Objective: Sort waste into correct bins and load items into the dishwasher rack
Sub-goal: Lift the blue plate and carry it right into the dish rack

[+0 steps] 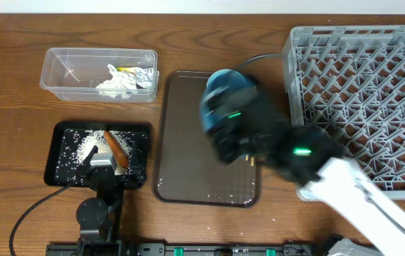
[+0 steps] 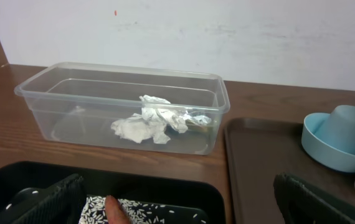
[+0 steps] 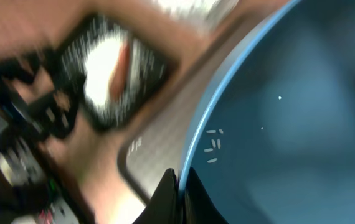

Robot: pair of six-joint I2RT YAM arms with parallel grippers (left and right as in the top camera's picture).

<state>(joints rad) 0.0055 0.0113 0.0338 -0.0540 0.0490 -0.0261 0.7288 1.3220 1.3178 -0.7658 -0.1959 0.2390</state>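
right gripper (image 3: 179, 194) pinching rim of dark-blue plate (image 3: 296, 106), rice grains (image 3: 213, 149) just beyond it, left gripper (image 2: 184, 200) spread wide above black tray (image 2: 15, 175)

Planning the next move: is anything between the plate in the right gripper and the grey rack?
Nothing visible does. The plate, in the right gripper, is over the brown tray; only a strip of table lies before the rack.

Serving tray (image 1: 185, 142): dark brown, rectangular, rounded corners, raised rim. It lies flat on the desk (image 1: 18, 107) near the middle, long sides running front to back. Its surface is finely textured, with a sheen along the near edge. Desk: brown wood, grain running left to right. Wall (image 2: 240, 37) behind the far edge: white, faintly scuffed.
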